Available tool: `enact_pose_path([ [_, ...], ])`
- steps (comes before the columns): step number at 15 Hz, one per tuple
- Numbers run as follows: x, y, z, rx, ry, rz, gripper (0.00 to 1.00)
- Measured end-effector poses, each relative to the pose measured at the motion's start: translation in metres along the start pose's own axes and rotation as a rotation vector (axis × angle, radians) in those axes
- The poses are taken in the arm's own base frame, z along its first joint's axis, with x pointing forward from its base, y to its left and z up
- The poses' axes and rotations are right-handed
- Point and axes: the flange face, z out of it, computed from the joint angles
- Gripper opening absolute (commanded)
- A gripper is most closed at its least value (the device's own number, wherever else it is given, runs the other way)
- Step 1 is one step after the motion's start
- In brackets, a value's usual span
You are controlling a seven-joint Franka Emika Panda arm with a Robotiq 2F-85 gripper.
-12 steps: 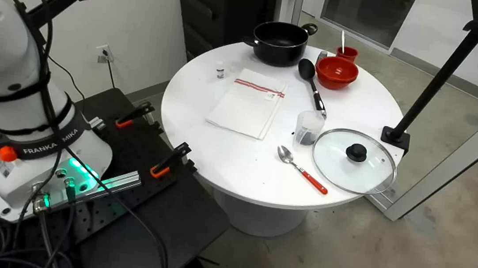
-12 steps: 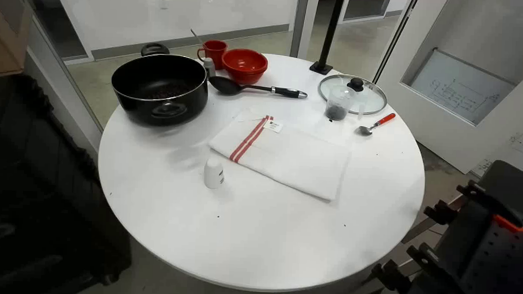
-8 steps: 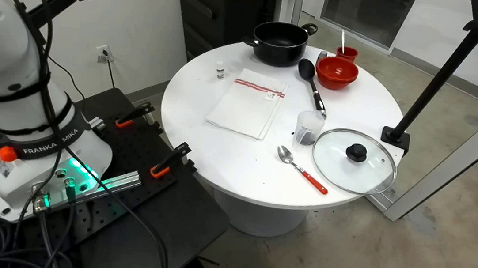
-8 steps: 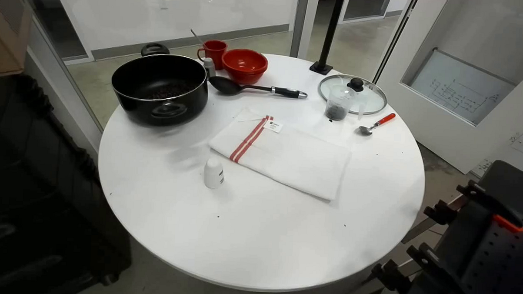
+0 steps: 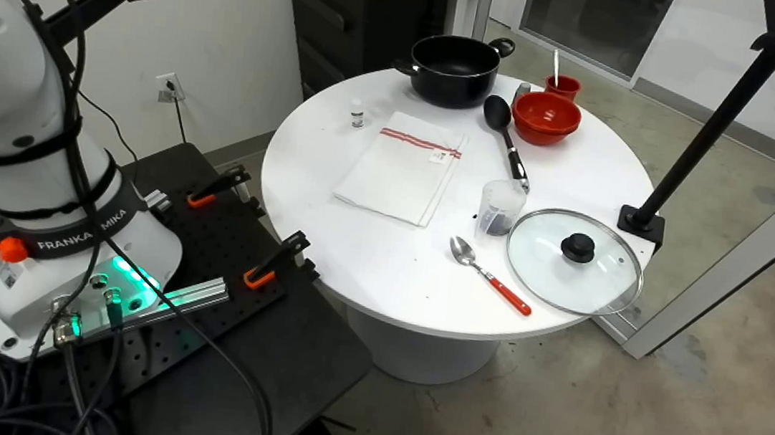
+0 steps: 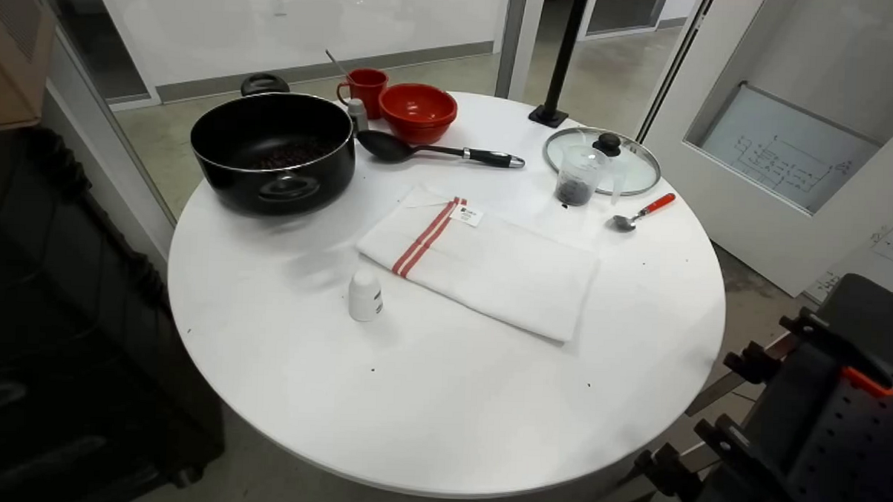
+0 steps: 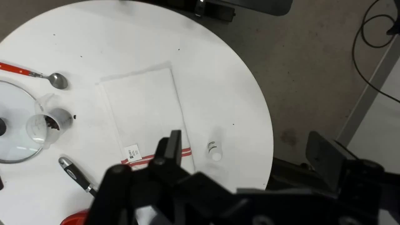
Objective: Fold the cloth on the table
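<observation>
The large round white-topped table (image 6: 441,414) is used as the folding surface, with most other things set toward its rim, presumably so that the middle can be worked in. There the thin white red-striped fabric cloth (image 6: 490,271) is laid flat; offset layers are seen along one side in the wrist view, so it is judged to be doubled already, perhaps with another fold wanted. Beyond the striped end, the deep black two-handled pot (image 6: 233,180) is stood uncovered, possibly so that the dark bits (image 6: 290,156) inside can be reached. The round black-knobbed glass lid (image 5: 568,276) is set well apart from it. The black two-finger gripper (image 7: 245,134) is held above the table, jaws spread wide and nothing gripped; the height seems chosen so that the cloth can be surveyed before contact. The glossy red bowls (image 6: 421,133) are nested, likely to save room. The red-handled metal spoon (image 5: 492,280) is laid near the clear plastic measuring cup (image 5: 502,199), perhaps for scooping. The small white shaker (image 6: 364,299) is stood upright near the cloth, where it might be knocked.
</observation>
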Motion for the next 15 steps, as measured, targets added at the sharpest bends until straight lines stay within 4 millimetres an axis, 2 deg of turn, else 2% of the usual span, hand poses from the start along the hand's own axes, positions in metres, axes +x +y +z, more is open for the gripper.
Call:
enact_pose_path([
  [2,0.005,0.005,0.017,0.059,0.053,0.033,1.0],
  [3,0.006,0.01,0.032,0.09,0.066,0.056,1.0],
  [7,-0.001,0.039,0.113,0.161,0.042,0.128,1.0],
  [11,-0.016,0.078,0.189,0.19,0.045,0.261,1.0],
  [15,-0.019,0.127,0.233,0.261,0.047,0.41,1.0],
])
